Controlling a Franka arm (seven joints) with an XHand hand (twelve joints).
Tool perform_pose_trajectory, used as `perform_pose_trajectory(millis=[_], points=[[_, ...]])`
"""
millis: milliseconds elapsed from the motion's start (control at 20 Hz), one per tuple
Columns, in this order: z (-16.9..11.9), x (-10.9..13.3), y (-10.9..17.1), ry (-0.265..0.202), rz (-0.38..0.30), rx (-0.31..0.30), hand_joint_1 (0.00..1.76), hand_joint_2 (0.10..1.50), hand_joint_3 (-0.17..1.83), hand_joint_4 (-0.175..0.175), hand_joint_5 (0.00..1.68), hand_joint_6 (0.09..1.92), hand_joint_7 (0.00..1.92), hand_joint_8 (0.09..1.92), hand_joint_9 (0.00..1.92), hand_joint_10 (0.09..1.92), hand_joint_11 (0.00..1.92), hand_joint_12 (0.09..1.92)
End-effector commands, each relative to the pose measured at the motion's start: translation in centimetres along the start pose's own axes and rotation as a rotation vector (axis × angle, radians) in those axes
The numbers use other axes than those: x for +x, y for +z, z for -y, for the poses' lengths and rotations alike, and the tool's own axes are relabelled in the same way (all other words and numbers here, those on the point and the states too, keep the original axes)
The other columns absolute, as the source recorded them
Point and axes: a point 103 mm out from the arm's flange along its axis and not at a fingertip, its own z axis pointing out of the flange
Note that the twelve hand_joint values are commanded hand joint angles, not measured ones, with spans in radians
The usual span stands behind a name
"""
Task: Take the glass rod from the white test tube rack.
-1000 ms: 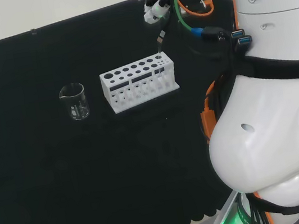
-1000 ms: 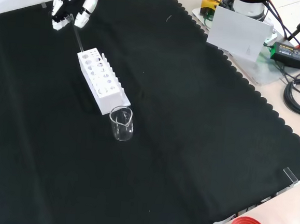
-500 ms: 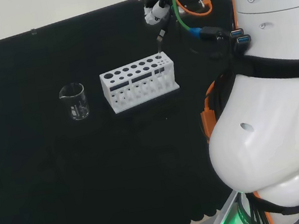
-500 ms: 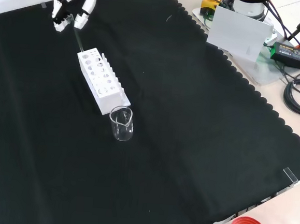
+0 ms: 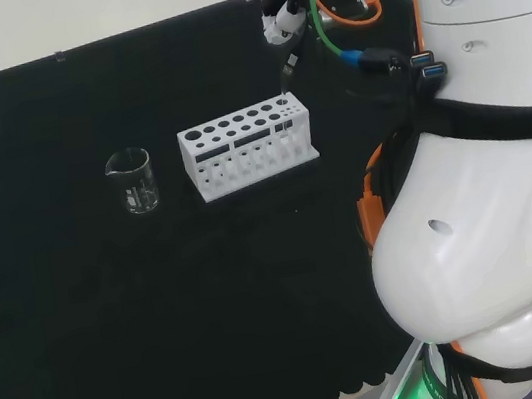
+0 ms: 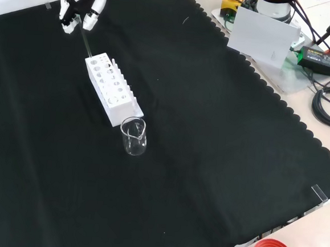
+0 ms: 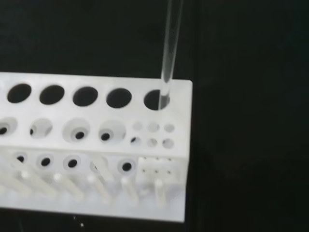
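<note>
No higher is the hand [image 6: 78, 2] than a second ago, its fingers pinched on the glass rod [image 7: 170, 53]. The rod's low tip seems to sit just in the end hole of the white test tube rack [image 6: 111, 89]. I can read no writing. Beside it, the glass beaker [image 6: 133, 136] looks empty.

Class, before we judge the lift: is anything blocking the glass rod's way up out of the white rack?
Nothing visible does. The hand pinches the glass rod, whose tip sits at the end hole of the rack; the beaker stands apart, at the rack's other end.
</note>
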Motion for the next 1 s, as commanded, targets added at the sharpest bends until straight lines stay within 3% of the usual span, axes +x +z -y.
perform_pose_trajectory(millis=[50,250,650,700,800,900,1000], points=[[0.5,-0.1,-0.2,0.004,0.018,0.015,0.92,1.13,-0.17,-0.150,0.62,0.91,0.70,0.87,0.94,0.75,1.00,1.16],[0.3,-0.2,-0.3,-0.004,0.011,0.002,1.02,1.13,-0.17,-0.173,0.68,0.89,0.79,0.84,1.02,0.69,1.09,1.10],[-0.8,0.4,-0.2,-0.027,0.008,-0.051,1.19,1.15,-0.17,-0.175,0.76,0.91,1.01,0.83,1.22,0.56,1.34,0.88],[-0.9,0.5,-0.2,-0.031,0.003,-0.062,1.22,1.15,-0.15,-0.175,0.84,0.94,1.03,0.88,1.28,0.58,1.37,0.83],[-0.9,0.5,-0.2,-0.037,0.026,-0.138,1.26,1.14,-0.12,-0.175,0.95,0.97,1.04,0.95,1.34,0.66,1.40,0.76],[-0.7,0.5,-0.7,-0.008,0.068,-0.148,1.28,1.15,-0.15,-0.175,1.02,0.93,1.08,0.92,1.39,0.76,1.43,0.77],[-0.2,0.6,-1.3,-0.013,0.092,-0.190,1.29,1.13,-0.17,-0.175,1.07,0.86,1.13,0.86,1.45,0.80,1.49,0.79]])
